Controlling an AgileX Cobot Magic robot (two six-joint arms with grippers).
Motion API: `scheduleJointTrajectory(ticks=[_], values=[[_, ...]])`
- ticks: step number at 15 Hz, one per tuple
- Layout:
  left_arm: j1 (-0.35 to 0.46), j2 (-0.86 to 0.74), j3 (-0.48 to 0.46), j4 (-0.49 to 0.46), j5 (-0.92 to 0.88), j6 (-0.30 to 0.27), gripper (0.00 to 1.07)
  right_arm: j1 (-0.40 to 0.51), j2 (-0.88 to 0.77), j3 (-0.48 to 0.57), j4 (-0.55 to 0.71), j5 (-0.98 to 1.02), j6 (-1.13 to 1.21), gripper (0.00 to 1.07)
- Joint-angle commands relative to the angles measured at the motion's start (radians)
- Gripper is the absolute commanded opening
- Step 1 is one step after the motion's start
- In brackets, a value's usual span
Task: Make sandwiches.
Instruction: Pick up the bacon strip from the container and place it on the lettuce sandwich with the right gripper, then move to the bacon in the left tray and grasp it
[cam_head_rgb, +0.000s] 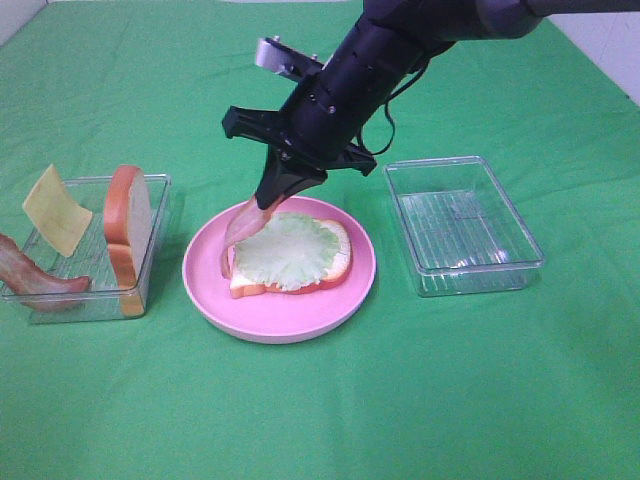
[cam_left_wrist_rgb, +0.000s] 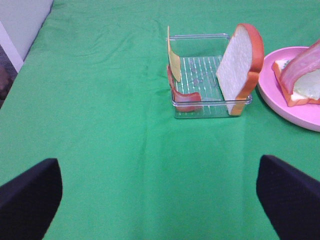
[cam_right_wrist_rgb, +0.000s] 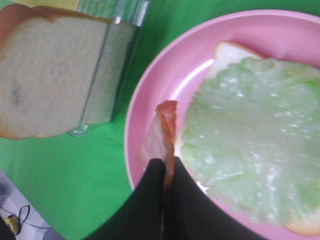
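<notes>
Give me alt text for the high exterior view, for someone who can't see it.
The right gripper holds a bacon strip at the edge of a pink plate carrying a bread slice topped with lettuce. A clear tray on the left holds an upright bread slice, a cheese slice and a second bacon strip; a second clear tray sits to the right.

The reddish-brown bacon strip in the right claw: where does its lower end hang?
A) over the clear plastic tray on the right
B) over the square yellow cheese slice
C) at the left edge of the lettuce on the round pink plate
C: the right claw, shut on the reddish-brown bacon strip, holds it beside the green lettuce over the round pink plate.
</notes>
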Motion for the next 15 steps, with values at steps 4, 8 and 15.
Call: scheduleJointTrajectory(ticks=[4,8,15], values=[[0.003,-0.015,0.003,-0.002,-0.014,0.002,1.02,-0.039,-0.001,0.003,-0.079,0.05,0.039,0.0],[0.003,-0.015,0.003,-0.002,-0.014,0.002,1.02,-0.04,-0.001,0.003,-0.132,0.046,0.061,0.13],[0.003,-0.015,0.003,-0.002,-0.014,0.002,1.02,-0.04,-0.047,-0.018,-0.316,0.112,0.185,0.99]])
